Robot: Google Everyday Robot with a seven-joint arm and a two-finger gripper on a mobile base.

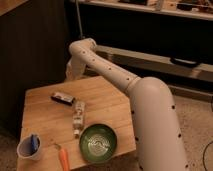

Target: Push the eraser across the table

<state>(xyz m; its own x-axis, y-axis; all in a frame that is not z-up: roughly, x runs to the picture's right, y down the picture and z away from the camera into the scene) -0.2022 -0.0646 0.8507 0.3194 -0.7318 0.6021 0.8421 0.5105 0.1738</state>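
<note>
At the front left corner of the table (42, 117) stands a white cup (25, 150) with a blue item (34, 142) propped inside it. Just right of the cup an orange carrot (64, 158) lies at the front edge.

Farther back, in the far left part of the light plank top, is the eraser (62, 98). It is a small flat rectangular block with dark sides and a pale strip along its top. It lies flat, its long side running left to right and slanting slightly toward the front, with bare wood all around it.

Near the eraser, to its right and closer to the front, a clear bottle (78, 117) lies on its side, pointing toward the front edge. Its near end is just beside a green bowl (99, 142) (whether they touch, I cannot tell).

My end effector (74, 71) hangs over the far edge of the table, beyond the eraser and a little to its right, apart from it. I cannot tell whether it is spread or pressed together. From there my white arm (112, 75) slopes down to the right into my body (155, 125), which stands at the table's right side.
</note>
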